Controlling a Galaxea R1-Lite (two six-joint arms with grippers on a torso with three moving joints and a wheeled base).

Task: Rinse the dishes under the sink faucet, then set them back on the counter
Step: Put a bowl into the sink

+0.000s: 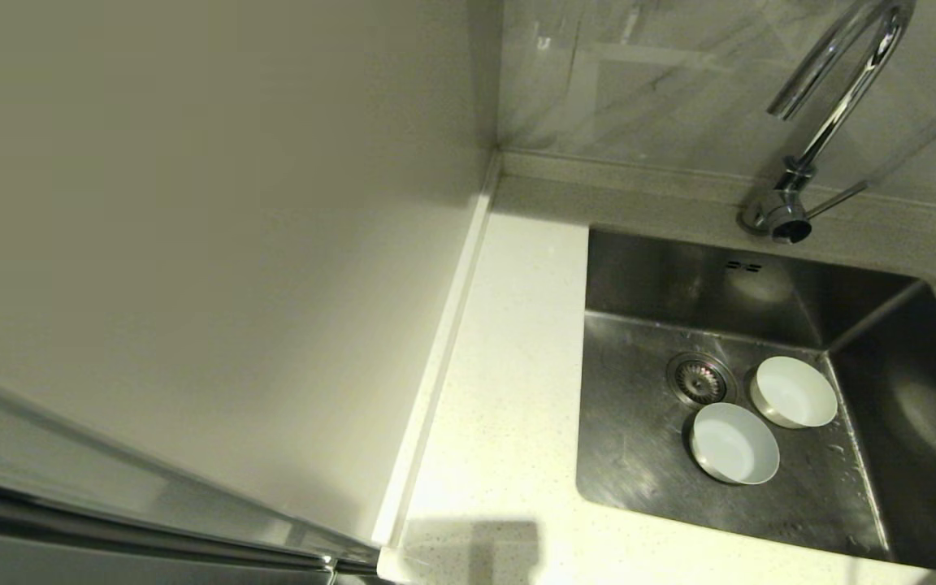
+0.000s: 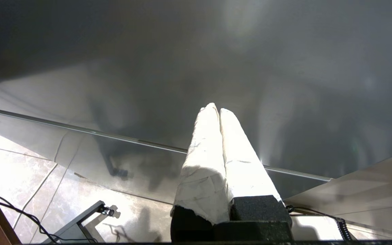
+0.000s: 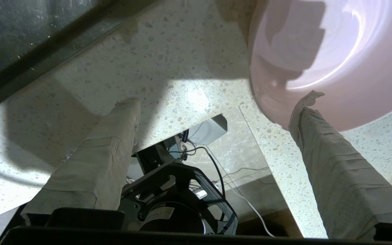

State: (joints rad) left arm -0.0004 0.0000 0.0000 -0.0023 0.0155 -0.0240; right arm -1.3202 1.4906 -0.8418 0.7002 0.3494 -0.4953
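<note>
Pink bowl (image 3: 318, 58) upright on speckled white bench (image 3: 189, 68), near its front edge, outside head view. Right gripper (image 3: 216, 109) over that front edge, fingers (image 3: 335, 170) spread wide and empty, one fingertip at the pink rim, contact not certain; other finger clear over bare bench. White bowl (image 1: 793, 392) and pale blue bowl (image 1: 734, 443) upright on sink (image 1: 647, 455) floor, just beside drain strainer (image 1: 700, 379), rims touching or nearly so. Faucet (image 1: 829, 106) behind sink on back ledge, spout not over either bowl, no water seen running. Left gripper (image 2: 218, 112) parked low, well away from bench, taped fingers pressed together, holding nothing. Risks, judged: fingertip by pink rim could nudge bowl toward front edge and off; sink floor shows droplets, so bowls likely slick, thin rims easy to slip from taped fingers; bowls sitting close, so grabbing one could shove the other. Surface: smooth stone-like bench, brushed steel basin. Room: plain cream panel at left edge, marbled backsplash behind, tiled floor and cables below.
</note>
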